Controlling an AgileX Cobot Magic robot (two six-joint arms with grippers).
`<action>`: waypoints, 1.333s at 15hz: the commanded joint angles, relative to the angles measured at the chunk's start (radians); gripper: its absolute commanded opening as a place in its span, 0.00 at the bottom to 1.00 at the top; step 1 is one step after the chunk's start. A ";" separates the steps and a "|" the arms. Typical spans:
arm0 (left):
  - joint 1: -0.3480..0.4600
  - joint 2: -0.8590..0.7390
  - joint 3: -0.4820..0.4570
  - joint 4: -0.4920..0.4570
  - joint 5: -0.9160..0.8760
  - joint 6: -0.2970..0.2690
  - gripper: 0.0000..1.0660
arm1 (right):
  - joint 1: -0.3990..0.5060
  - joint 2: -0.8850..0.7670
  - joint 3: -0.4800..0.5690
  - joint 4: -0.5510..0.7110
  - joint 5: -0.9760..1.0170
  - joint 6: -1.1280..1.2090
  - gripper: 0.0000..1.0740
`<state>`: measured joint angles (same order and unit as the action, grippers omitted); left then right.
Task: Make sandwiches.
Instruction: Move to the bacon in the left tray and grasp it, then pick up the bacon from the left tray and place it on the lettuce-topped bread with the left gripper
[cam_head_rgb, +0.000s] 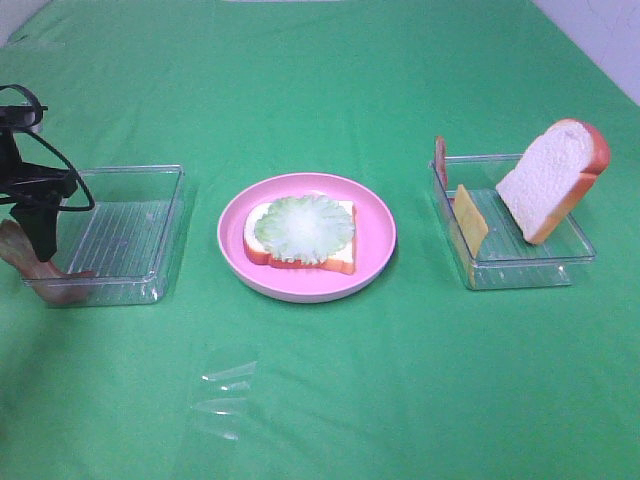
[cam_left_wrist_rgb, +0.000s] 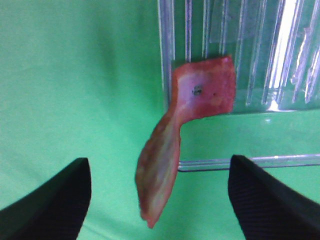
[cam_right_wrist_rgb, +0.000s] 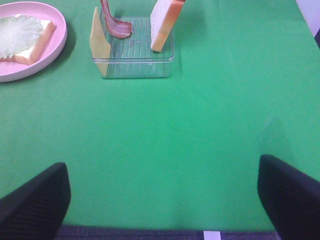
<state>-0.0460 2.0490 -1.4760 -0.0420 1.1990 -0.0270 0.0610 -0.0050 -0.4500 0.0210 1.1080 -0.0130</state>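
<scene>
One bread slice (cam_head_rgb: 344, 256) | pale green lettuce (cam_head_rgb: 303, 228) on top | pink plate (cam_head_rgb: 378, 232)

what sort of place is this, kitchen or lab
Probably a robot test bench, not a kitchen: everything sits on a plain green cloth, the bread slice looks like a toy, and the parts wait sorted in clear trays.

A bread slice (cam_head_rgb: 343, 256) under lettuce (cam_head_rgb: 304, 224) lies flat at centre; second slice (cam_head_rgb: 545, 185), cheese (cam_head_rgb: 469, 218) and bacon (cam_head_rgb: 440, 158) lean at right; another bacon strip (cam_left_wrist_rgb: 167, 145) droops at left.

Left gripper (cam_left_wrist_rgb: 159, 165) points downward, jaws apart; right gripper (cam_right_wrist_rgb: 161, 167) tilts forward, jaws spread wide.
</scene>
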 joint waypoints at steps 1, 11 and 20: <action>0.000 -0.003 0.005 -0.013 -0.003 -0.008 0.65 | 0.000 -0.027 -0.003 0.001 -0.007 -0.009 0.92; 0.000 -0.003 0.005 -0.030 -0.021 -0.006 0.00 | 0.000 -0.027 -0.003 0.001 -0.007 -0.009 0.92; -0.023 -0.144 -0.026 -0.123 -0.004 0.027 0.00 | 0.000 -0.027 -0.003 0.001 -0.007 -0.009 0.92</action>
<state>-0.0650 1.9160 -1.4980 -0.1540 1.1870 0.0000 0.0610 -0.0050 -0.4500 0.0210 1.1080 -0.0130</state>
